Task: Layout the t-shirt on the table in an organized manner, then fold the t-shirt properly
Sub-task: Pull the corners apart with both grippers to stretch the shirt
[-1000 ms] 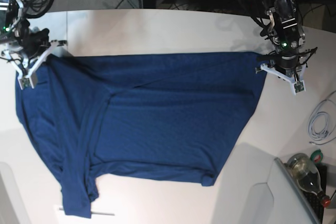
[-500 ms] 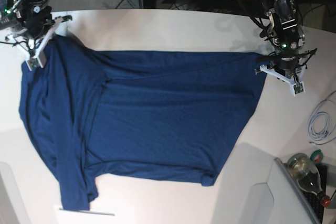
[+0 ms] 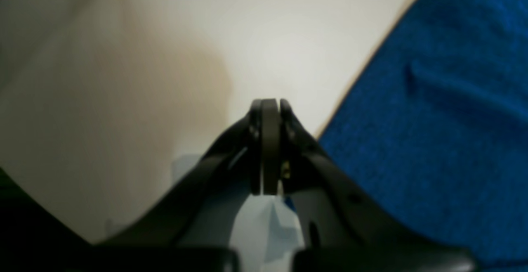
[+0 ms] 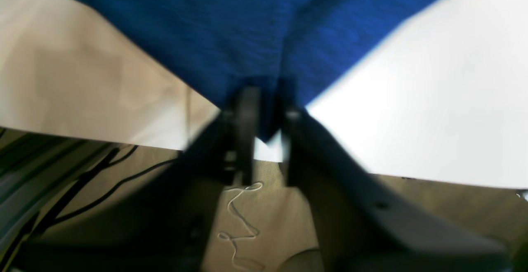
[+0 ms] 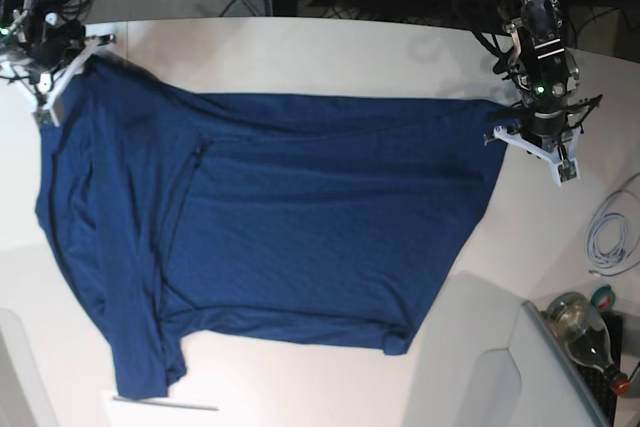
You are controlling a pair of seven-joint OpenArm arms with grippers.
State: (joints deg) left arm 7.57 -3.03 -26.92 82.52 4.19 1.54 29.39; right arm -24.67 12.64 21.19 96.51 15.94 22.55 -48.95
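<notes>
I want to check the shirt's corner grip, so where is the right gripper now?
In the base view the right gripper is at the far upper left, at the table's back corner, with the t-shirt's corner between its jaws.

Navy t-shirt (image 5: 290,227) spread flat, slightly wrinkled, on white table (image 5: 300,57).

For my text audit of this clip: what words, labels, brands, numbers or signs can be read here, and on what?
None can be read.
The t-shirt is plain, no print.
The table carries no marking.
The bottle at the table's edge: any label is too small and blurred to read.
</notes>
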